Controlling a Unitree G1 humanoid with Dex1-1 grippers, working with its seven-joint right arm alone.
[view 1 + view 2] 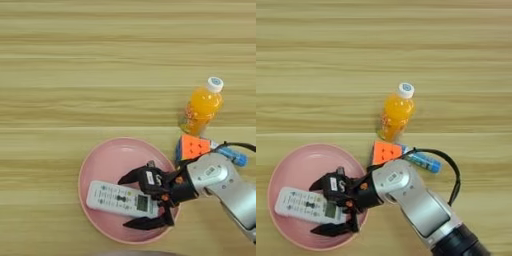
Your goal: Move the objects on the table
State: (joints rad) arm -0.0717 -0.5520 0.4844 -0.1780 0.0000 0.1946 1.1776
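Observation:
The white remote control (pixel 117 198) lies on the pink plate (pixel 102 156), slightly slanted. My right gripper (pixel 125 202) is open and reaches in from the right, one black finger (pixel 131 176) on the far side of the remote's right end and the other on the near side, each with a gap to it. The orange juice bottle (pixel 202 106) with its white cap stands upright on the table (pixel 75 75). The orange puzzle cube (pixel 192 147) sits just in front of it, and the blue glue-stick tube (pixel 423 160) lies right of the cube, beside my forearm.
A black cable (pixel 453 172) loops off my silver forearm (pixel 421 200) to the right of the glue stick. The plate's near rim lies close to the table's front edge.

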